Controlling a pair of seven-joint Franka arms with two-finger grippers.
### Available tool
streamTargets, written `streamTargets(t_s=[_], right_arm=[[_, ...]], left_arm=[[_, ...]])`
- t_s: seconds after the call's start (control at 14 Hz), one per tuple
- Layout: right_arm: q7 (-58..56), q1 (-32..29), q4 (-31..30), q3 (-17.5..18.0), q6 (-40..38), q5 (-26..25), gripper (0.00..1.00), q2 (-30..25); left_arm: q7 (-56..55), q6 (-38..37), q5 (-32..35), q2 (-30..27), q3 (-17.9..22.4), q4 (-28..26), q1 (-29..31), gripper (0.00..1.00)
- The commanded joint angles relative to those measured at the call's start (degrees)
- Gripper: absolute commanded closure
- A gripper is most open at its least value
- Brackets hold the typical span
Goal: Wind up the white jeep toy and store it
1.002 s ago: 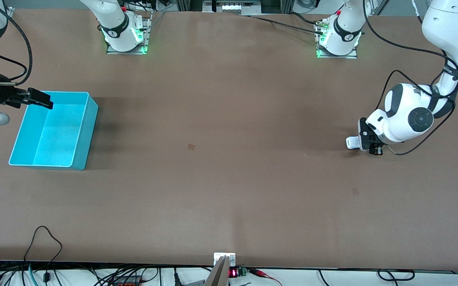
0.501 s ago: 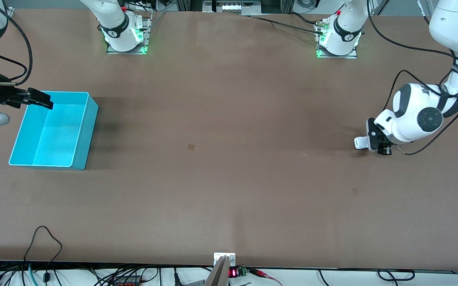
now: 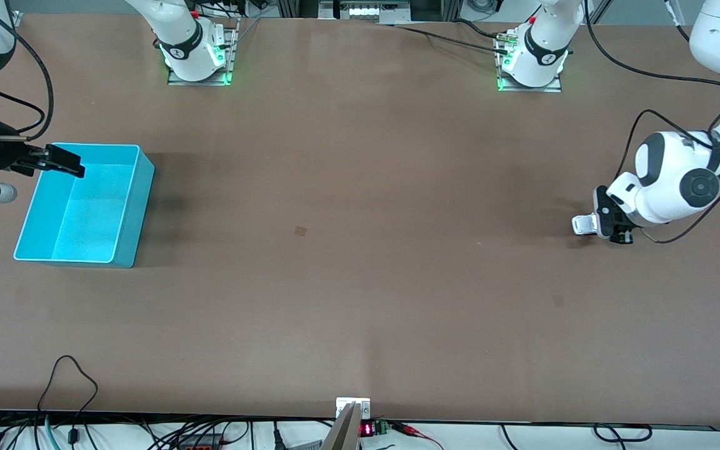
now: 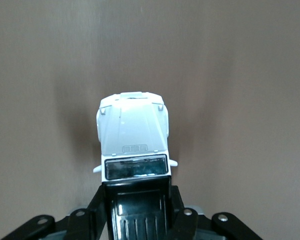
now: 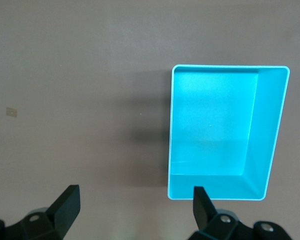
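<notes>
Left end effector [image 3: 607, 226]: I have it clamped on the jeep [image 4: 134, 135] at the roof, low on the desk [image 3: 360, 281] at the left arm's end.
Right end effector [image 3: 63, 161]: spread wide, empty, waiting over the bin [image 3: 79, 209] rim.
Risk: wheels could skid instead of winding; the narrow roof grip may let it twist.
Risk: bin well apart, so a released jeep could miss it.

I have the small white boxy toy jeep with its black ribbed roof and dark windscreen [image 4: 134, 145] clamped by its rear half between my left gripper's [image 4: 135, 220] black fingers. It sits upright and low at the brown table, toward my left arm's end, hood pointing away from my wrist.
</notes>
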Motion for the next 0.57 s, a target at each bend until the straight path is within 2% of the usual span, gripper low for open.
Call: streamTargets(t_s=[0.0,0.29,0.5], right_arm=[[-0.2,-0.3,-0.7,0.2,1.1,0.2,0.0,-0.7],[-0.7,-0.2,-0.6,0.2,0.4,0.5,0.0,-1.2],[-0.8,-0.2,-0.5,0.2,0.0,0.6,0.0,-1.6]], left_arm=[[1.1,2.7,2.0,7.5,0.3,3.1,1.8,0.78],[1.2,2.7,2.1,7.6,0.4,3.7,3.6,0.78],[2.3,2.7,4.8,7.9,0.4,4.8,3.6,0.78]])
